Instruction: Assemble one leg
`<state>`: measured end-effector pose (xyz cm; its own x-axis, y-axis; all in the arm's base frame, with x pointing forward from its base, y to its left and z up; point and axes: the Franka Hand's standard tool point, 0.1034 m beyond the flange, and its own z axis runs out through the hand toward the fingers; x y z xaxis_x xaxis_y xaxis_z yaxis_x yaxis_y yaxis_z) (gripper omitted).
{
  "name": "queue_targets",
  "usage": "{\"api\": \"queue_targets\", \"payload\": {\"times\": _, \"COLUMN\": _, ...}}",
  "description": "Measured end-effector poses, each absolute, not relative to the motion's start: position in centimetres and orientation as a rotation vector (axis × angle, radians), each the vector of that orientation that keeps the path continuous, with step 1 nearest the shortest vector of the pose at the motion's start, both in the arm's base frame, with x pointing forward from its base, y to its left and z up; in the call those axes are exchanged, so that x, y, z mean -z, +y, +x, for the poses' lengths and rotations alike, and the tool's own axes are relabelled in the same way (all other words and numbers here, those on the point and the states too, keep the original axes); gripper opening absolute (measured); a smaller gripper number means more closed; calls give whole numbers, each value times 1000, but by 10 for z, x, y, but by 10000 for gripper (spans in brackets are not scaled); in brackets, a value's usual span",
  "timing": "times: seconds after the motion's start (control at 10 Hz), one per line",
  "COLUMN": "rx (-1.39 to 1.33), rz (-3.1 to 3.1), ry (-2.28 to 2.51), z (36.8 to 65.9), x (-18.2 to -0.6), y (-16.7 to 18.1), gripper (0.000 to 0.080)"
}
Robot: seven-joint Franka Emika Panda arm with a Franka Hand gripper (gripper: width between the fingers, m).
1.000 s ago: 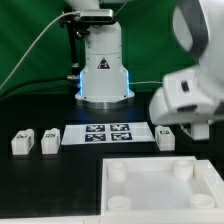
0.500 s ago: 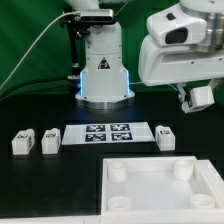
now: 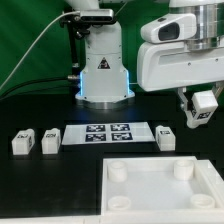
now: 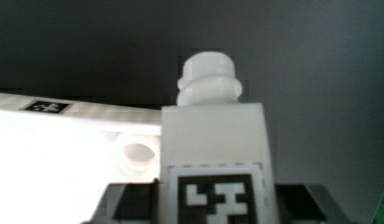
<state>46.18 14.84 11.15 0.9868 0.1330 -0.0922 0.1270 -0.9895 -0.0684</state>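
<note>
My gripper [image 3: 200, 108] is shut on one leg [image 3: 204, 102], a small white block with a tag, and holds it in the air at the exterior view's right, above the table. In the wrist view the held leg [image 4: 219, 150] fills the middle, its tag facing the camera and its round peg pointing away, with dark fingers [image 4: 139, 204] on either side. Three more legs lie on the table: two [image 3: 21, 142] [image 3: 49, 141] at the left and one [image 3: 165, 137] right of the marker board. The large white top [image 3: 205, 195] with round corner sockets lies in front.
The marker board [image 3: 108, 133] lies flat between the loose legs. A white robot base [image 3: 103, 70] with a blue glowing ring stands behind it. In the wrist view part of the top [image 4: 64, 150] shows at the left beside the held leg.
The arm has risen from low beside the right-hand leg to well above the table, carrying a leg. Since half a second ago it has shifted slightly right and down.
</note>
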Motion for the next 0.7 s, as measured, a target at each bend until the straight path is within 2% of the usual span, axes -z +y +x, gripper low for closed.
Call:
{"api": "queue_targets", "payload": {"times": 0.6, "rx": -149, "rz": -3069, "ry": -201, "z": 462, "x": -112, "y": 148, "gripper": 288}}
{"api": "queue_targets", "payload": {"times": 0.7, "rx": -6, "rz": -3057, "ry": -198, "z": 478, "x": -113, "y": 151, "gripper": 288}}
